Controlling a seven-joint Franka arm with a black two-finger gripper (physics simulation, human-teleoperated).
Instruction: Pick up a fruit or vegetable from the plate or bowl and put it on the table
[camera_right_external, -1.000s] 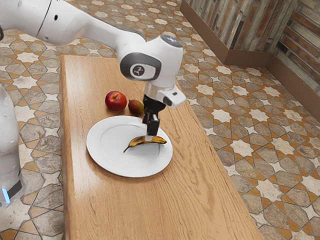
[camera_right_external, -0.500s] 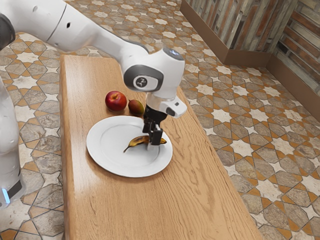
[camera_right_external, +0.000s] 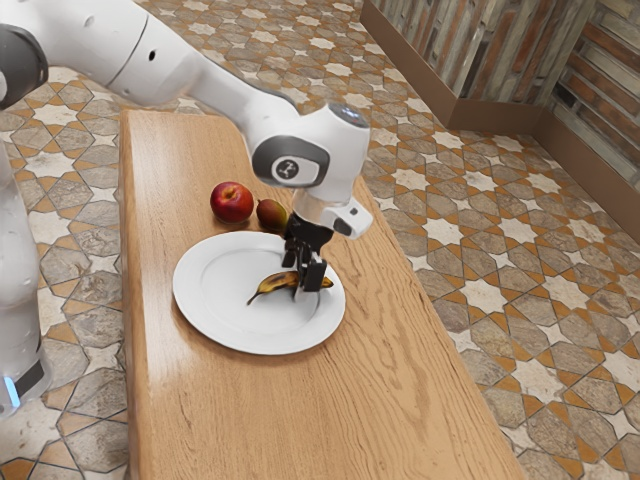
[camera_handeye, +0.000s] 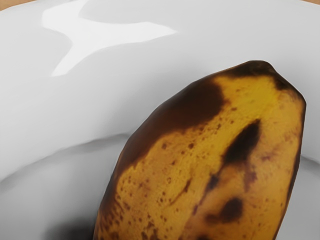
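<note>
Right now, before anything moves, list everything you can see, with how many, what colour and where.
Banana: one, yellow with dark patches, on the plate
Plate: one, white, on the table
Apple: one, red, beside the plate
Smaller fruit: one, reddish green, beside the apple
Table: one, light wood, under the plate
Floor: one, patterned tiles, around the table
Arm: one, white and grey, over the table
End effector: one, black, at the banana

Finding no readable text, labels, brands or numbers. Noting a small dark emblem (camera_right_external: 288, 169) on the arm's round side cap (camera_right_external: 309, 171), making out no letters. Noting a bluish mark (camera_right_external: 348, 113) on the upper cap (camera_right_external: 336, 109), too small for reading.
</note>
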